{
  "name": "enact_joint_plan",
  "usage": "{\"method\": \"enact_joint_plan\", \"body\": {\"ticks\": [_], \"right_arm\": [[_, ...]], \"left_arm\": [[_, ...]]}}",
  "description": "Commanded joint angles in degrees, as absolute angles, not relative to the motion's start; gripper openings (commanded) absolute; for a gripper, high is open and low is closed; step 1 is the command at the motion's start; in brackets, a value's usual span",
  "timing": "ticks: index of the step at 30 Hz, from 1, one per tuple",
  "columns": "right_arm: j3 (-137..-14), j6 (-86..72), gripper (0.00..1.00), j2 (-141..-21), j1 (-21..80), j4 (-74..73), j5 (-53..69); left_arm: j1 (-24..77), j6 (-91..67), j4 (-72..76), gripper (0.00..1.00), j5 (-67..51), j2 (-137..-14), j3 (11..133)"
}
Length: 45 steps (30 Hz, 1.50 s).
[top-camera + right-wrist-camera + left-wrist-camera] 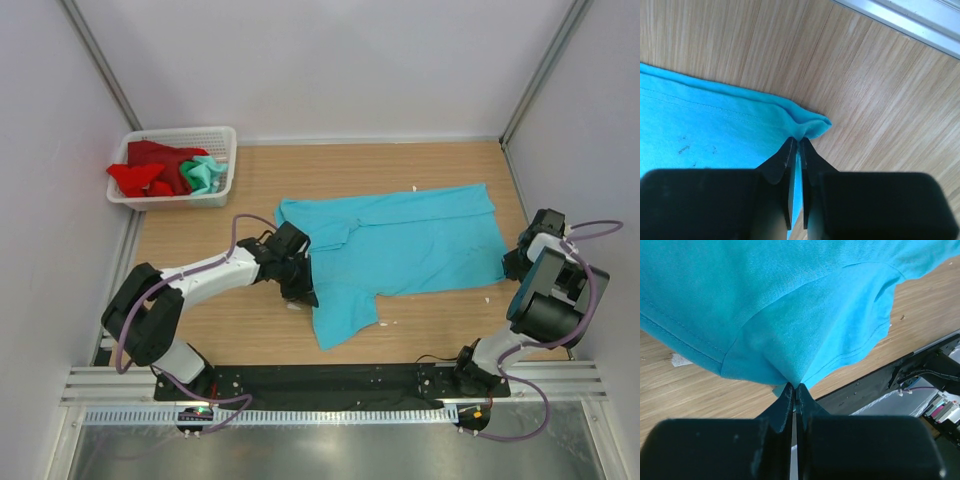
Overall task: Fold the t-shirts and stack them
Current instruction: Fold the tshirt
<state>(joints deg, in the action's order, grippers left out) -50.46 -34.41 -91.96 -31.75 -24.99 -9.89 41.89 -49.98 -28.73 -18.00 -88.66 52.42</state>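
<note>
A turquoise t-shirt (410, 245) lies spread on the wooden table, collar to the left, one sleeve hanging toward the near edge. My left gripper (298, 285) is shut on a pinch of the shirt by that sleeve's shoulder; in the left wrist view the gripper (794, 388) grips the cloth (790, 315). My right gripper (516, 262) is shut on the shirt's right hem corner; in the right wrist view the gripper (798, 142) pinches the corner (807, 125). A red t-shirt (150, 172) and a mint green t-shirt (206, 173) lie crumpled in the basket.
A white mesh basket (222, 140) stands at the far left corner of the table. A black base plate (330, 380) runs along the near edge. Grey walls close in the table on the left, back and right.
</note>
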Motion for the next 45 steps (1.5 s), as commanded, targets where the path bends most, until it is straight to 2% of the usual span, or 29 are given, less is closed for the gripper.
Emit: {"method": "enact_joint_plan", "body": {"ticks": [1, 7, 8, 9, 10, 12, 32, 35, 36, 37, 38, 41, 45], "right_arm": [[-48.0, -36.3, 0.12, -90.9, -32.1, -23.3, -10.3], [-47.9, -34.6, 0.14, -90.4, -32.1, -23.8, -11.4], [-48.0, -34.4, 0.17, -90.4, -32.1, -24.4, -11.6], [-48.2, -33.6, 0.34, -90.0, -32.1, -24.8, -12.1], [-48.3, -33.3, 0.41, -89.5, -32.1, -25.0, -12.7], [-48.4, -33.2, 0.46, -88.2, -32.2, -25.8, -14.2], [-50.4, -32.7, 0.44, -90.6, -35.2, -24.3, -13.5], [-51.5, -32.5, 0.41, -92.5, -35.1, -24.1, -12.9], [-51.7, -32.3, 0.37, -93.5, -35.1, -23.9, -12.3], [-51.8, -32.3, 0.32, -93.9, -35.2, -23.2, -12.1], [-51.9, -32.3, 0.21, -94.3, -35.2, -22.9, -12.0], [-52.4, -32.8, 0.02, -95.9, -35.1, -23.0, -11.9], [-51.4, -33.0, 0.01, -95.4, -34.8, -23.3, -11.8]], "left_arm": [[41.9, -47.8, -30.6, 0.0, -17.3, -86.0, 54.8], [41.9, -47.5, -30.7, 0.0, -17.4, -85.5, 55.3], [41.9, -47.5, -30.8, 0.0, -17.1, -85.3, 55.2], [42.0, -47.4, -30.8, 0.0, -17.2, -85.3, 55.3], [41.9, -47.3, -30.7, 0.0, -17.2, -85.3, 55.3], [42.0, -47.3, -30.3, 0.0, -17.7, -85.6, 55.5], [41.4, -45.9, -30.3, 0.0, -19.6, -86.7, 56.2], [41.4, -45.9, -29.7, 0.0, -19.8, -86.3, 56.0], [41.4, -46.0, -29.4, 0.0, -19.9, -86.3, 55.7], [41.4, -46.1, -29.2, 0.0, -20.2, -86.2, 55.5], [41.4, -46.2, -28.6, 0.0, -20.3, -86.2, 55.4], [41.4, -46.5, -27.6, 0.0, -20.6, -85.5, 54.7], [41.4, -46.1, -26.9, 0.0, -20.7, -84.6, 54.3]]}}
